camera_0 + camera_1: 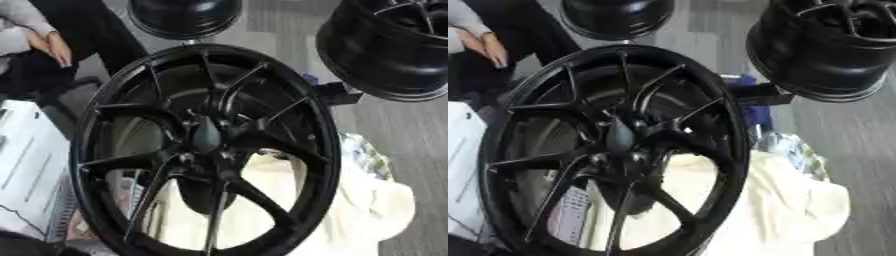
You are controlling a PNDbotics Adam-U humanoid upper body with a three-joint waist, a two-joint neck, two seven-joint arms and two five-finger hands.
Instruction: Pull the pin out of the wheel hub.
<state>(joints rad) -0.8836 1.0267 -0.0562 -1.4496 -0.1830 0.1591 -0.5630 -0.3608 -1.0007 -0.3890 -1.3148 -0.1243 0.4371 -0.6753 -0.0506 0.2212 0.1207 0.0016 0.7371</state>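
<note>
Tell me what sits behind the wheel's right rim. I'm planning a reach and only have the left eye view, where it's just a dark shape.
Observer: The right eye view shows a blue piece behind the wheel's right rim, just below the dark bracket.
Operator: Does either hand show on your side?
Observer: No, neither hand shows in the right eye view either.
Operator: And the pin?
Observer: I can make it out there; it's a dark grey cone at the centre.
</note>
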